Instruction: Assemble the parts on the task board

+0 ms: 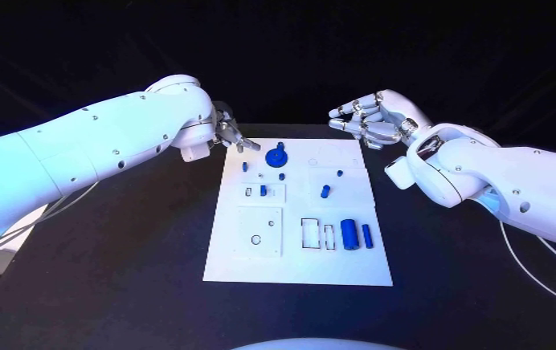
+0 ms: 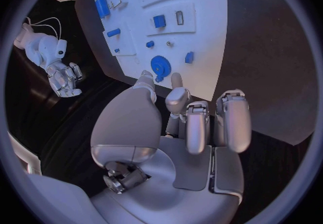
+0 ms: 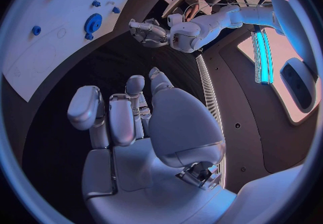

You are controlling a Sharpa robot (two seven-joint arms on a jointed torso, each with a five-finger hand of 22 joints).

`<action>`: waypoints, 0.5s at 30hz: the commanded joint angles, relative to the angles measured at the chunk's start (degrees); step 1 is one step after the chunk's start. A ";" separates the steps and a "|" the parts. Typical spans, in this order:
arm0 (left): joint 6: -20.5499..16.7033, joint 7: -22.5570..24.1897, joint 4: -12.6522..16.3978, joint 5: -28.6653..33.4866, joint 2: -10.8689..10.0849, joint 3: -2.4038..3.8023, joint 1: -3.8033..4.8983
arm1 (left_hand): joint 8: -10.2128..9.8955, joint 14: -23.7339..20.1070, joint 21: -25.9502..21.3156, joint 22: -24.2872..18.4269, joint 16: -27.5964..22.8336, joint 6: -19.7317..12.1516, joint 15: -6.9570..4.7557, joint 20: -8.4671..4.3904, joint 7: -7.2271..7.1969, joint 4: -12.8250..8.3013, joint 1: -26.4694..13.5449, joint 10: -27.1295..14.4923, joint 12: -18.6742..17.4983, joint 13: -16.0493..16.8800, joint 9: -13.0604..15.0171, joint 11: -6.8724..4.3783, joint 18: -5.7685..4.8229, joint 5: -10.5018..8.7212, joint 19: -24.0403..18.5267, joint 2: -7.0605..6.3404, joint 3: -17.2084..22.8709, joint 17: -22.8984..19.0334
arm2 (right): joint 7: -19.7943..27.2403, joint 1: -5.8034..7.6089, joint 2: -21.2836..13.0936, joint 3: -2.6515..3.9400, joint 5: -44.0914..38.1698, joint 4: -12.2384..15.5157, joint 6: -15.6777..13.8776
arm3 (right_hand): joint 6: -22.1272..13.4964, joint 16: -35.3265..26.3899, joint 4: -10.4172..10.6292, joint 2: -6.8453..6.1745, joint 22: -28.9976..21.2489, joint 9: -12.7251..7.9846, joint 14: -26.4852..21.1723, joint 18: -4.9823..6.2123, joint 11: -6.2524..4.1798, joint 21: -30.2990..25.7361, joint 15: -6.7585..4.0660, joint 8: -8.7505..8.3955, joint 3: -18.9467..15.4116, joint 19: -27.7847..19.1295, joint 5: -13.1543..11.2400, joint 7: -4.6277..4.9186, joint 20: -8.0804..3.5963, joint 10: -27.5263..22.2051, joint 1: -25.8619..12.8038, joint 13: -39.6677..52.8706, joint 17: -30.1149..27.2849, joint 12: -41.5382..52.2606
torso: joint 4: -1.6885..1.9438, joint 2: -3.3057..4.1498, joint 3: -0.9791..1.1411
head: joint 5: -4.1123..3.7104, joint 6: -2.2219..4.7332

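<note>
Both our hands hover empty at the board's far corners.
Our left hand (image 1: 227,135) hangs with fingers loosely apart; our right hand (image 1: 369,119) curls its fingers inward around nothing. Between them lies the white rectangular task board (image 1: 296,266) with its small blue parts: a toothed blue gear (image 1: 277,157) at its far end, a blue cylinder (image 1: 350,230) near us. We read no writing.

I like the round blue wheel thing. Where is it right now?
In the head view, the blue gear sits on the task board near its far edge, toward the left, just past the left robot hand, which isn't touching it.
</note>
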 commanded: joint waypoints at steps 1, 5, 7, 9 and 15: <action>3.29 1.36 -3.53 0.53 1.94 -0.05 0.25 | -0.44 5.93 -0.14 7.13 0.14 -0.40 0.58 0.50 0.19 0.07 -0.34 -0.39 -0.11 -0.06 -0.48 0.00 0.63 -0.22 1.76 -0.61 -1.04 15.09 | 0.18 -0.07 0.18 -0.01 -0.10 -0.10 0.87 | -0.19 -0.11 0.27 0.27 -0.06 -0.05 1.36 1.18 0.04 -0.30 0.22 0.05 -0.22 -0.51 0.22 0.23 0.03 -0.43 -0.40 0.01 0.01 -0.23 | 0.02 0.06 -0.12 | 0.18 -0.10; 4.00 2.08 -8.03 -0.95 4.54 -0.48 0.24 | -0.54 5.93 -0.06 7.24 0.14 -0.16 0.62 0.57 0.19 0.03 -0.39 -0.28 0.07 0.08 -0.71 0.01 0.61 -0.20 1.83 -0.19 -1.28 15.09 | 0.24 -0.11 0.38 -0.01 -0.08 -0.20 0.94 | -0.19 -0.11 0.27 0.27 -0.06 -0.05 1.36 1.18 0.04 -0.30 0.22 0.05 -0.22 -0.51 0.22 0.23 0.03 -0.43 -0.40 0.01 0.01 -0.23 | -0.09 0.14 -0.16 | 0.39 0.18; 4.40 2.54 -10.29 -1.80 5.81 -0.77 0.04 | -0.55 5.93 -0.03 7.27 0.14 -0.03 0.62 0.58 0.18 0.01 -0.32 -0.22 0.16 0.15 -0.77 0.01 0.60 -0.20 1.86 0.01 -1.31 15.09 | 0.26 -0.13 0.45 -0.01 -0.08 -0.25 0.99 | -0.20 -0.11 0.27 0.30 -0.02 -0.04 1.36 1.18 0.03 -0.29 0.22 0.05 -0.22 -0.49 0.23 0.22 0.03 -0.41 -0.38 0.04 0.03 -0.19 | -0.14 0.20 -0.22 | 0.55 0.17; 4.73 2.88 -12.10 -2.38 6.77 -0.98 -0.24 | -0.58 5.93 -0.04 7.28 0.14 0.17 0.62 0.61 0.15 -0.03 -0.12 -0.20 0.20 0.15 -0.91 -0.01 0.60 -0.19 1.87 0.33 -1.37 15.09 | 0.27 -0.15 0.51 -0.02 -0.08 -0.29 1.03 | -0.20 -0.11 0.28 0.32 0.00 -0.04 1.36 1.17 0.03 -0.29 0.22 0.05 -0.22 -0.48 0.24 0.22 0.03 -0.40 -0.36 0.07 0.04 -0.16 | -0.21 0.27 -0.26 | 0.67 0.23; 6.11 3.77 -15.41 -2.74 8.26 -1.31 -1.05 | -0.57 5.93 0.28 7.63 0.14 0.62 0.59 0.62 0.07 0.02 -0.08 0.19 0.81 0.70 -1.13 -0.07 0.50 -0.21 2.09 0.97 -1.59 15.09 | 0.44 -0.21 0.68 -0.02 -0.05 -0.38 1.31 | -0.20 -0.11 0.28 0.32 0.00 -0.04 1.36 1.17 0.03 -0.29 0.22 0.05 -0.22 -0.48 0.24 0.22 0.03 -0.40 -0.36 0.07 0.04 -0.16 | -0.18 0.26 -0.23 | 0.81 0.11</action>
